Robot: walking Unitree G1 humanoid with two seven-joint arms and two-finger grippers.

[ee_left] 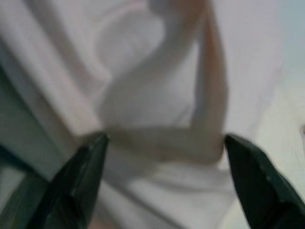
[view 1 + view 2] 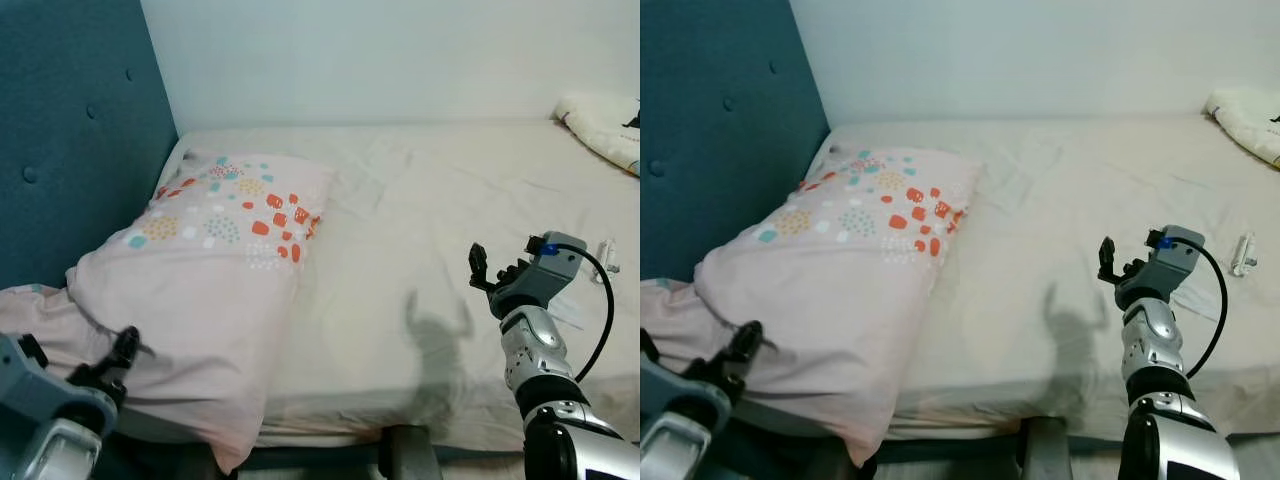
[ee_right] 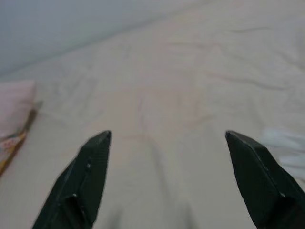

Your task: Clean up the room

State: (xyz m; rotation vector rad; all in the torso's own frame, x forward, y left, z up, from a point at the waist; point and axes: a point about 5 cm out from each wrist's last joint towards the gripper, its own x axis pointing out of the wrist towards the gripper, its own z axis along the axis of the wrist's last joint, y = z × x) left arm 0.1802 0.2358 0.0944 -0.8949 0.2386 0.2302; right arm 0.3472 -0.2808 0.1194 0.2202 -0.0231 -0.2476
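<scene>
A pink pillow (image 2: 210,280) with orange and teal dots lies on the left side of the bed, against the headboard. Its near end hangs over the bed's front edge. My left gripper (image 2: 78,352) is at that near corner, open. In the left wrist view the pillow's folded pink fabric (image 1: 162,105) lies just ahead of the open left gripper (image 1: 164,143). My right gripper (image 2: 497,270) is raised over the right part of the bed, open and holding nothing. Bare sheet (image 3: 162,86) lies ahead of it in the right wrist view.
The cream bed sheet (image 2: 430,200) is wrinkled. A teal padded headboard (image 2: 70,130) stands on the left, with a pale wall behind the bed. A small clear object (image 2: 606,255) lies near the bed's right edge. A cream bundle of bedding (image 2: 600,125) sits at the far right corner.
</scene>
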